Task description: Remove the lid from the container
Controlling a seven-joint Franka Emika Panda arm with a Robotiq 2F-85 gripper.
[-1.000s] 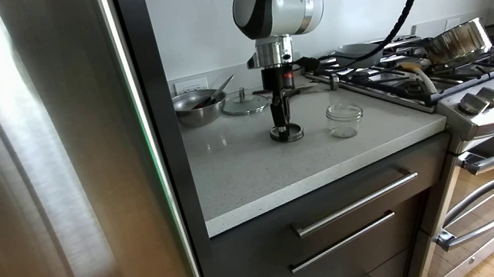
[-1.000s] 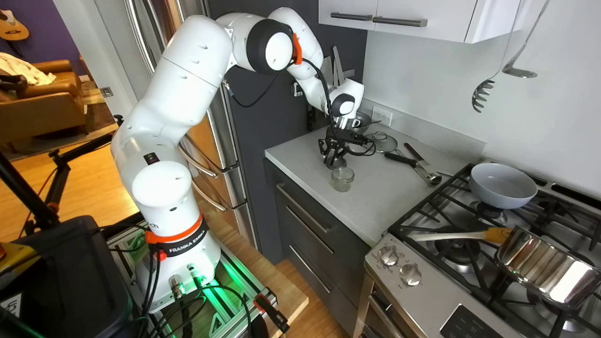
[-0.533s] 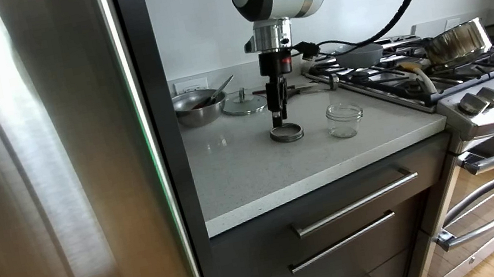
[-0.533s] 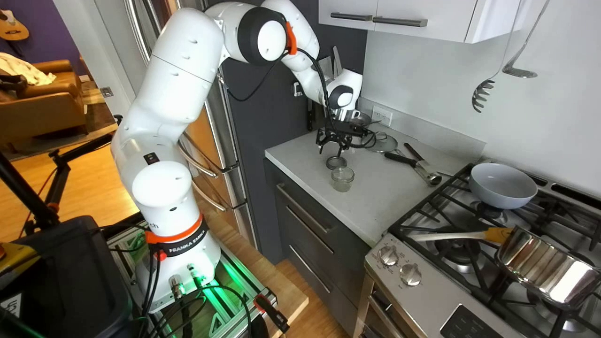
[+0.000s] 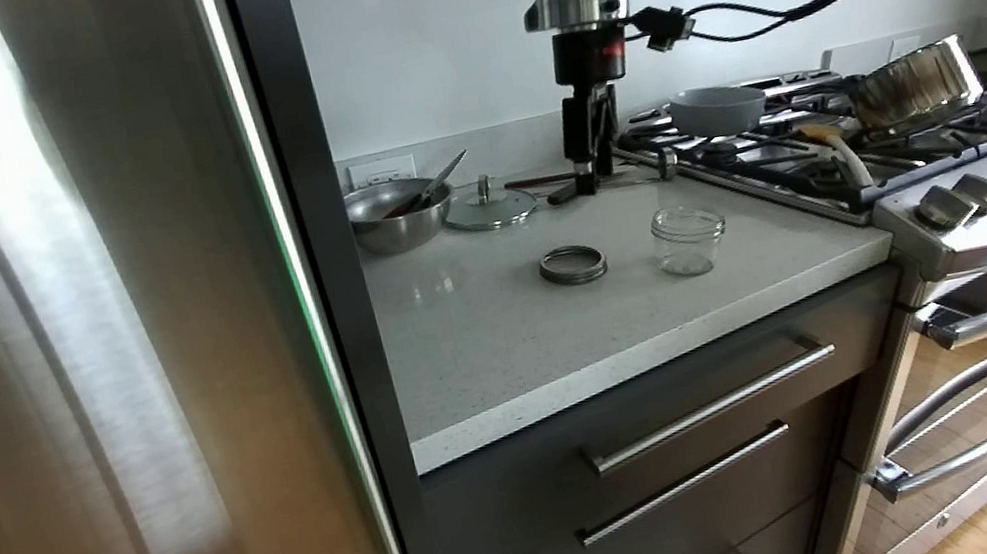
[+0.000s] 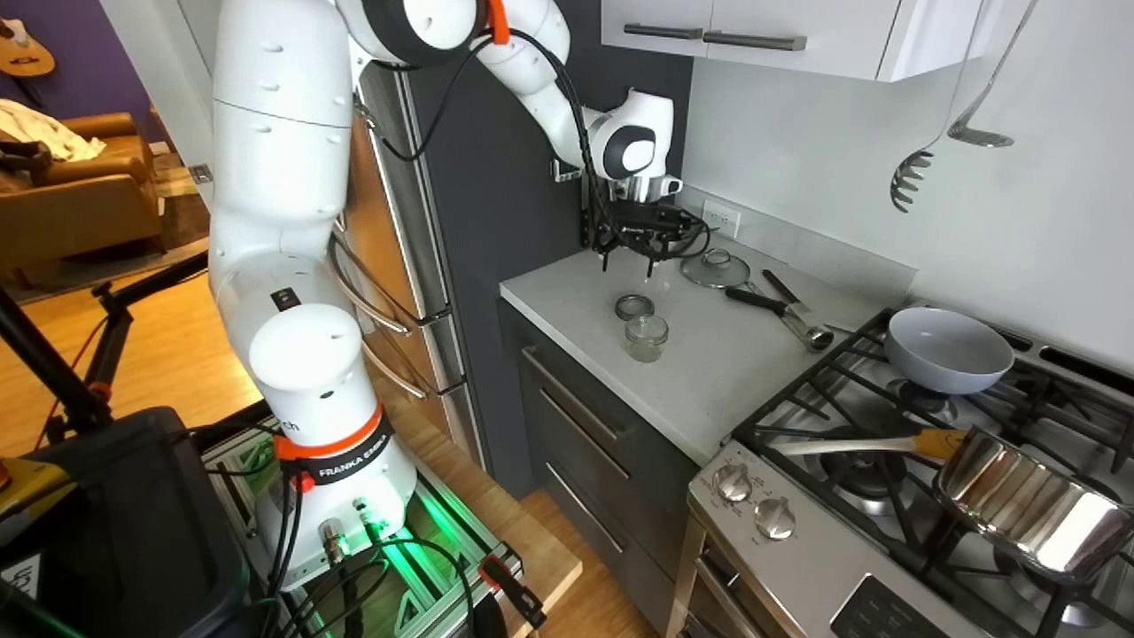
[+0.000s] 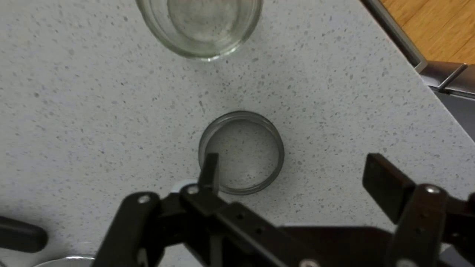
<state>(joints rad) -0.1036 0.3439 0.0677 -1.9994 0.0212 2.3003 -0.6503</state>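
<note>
In an exterior view, at eight o'clock from the centre, I wear a black band (image 6: 353,461) round the foot of my arm (image 6: 276,204); in white capitals it reads "FRANKA" and then "EMI" before curving away. At ten o'clock from that wording, on my white lower housing (image 6: 323,412), stand the dark letters "ch". Further out at eight o'clock, a white label (image 6: 23,576) on a black bin (image 6: 133,532) carries sideways characters I cannot make out. Between four and five o'clock, the print beside the stove knobs (image 6: 733,483) and on the control panel (image 6: 899,613) is too small to read.
</note>
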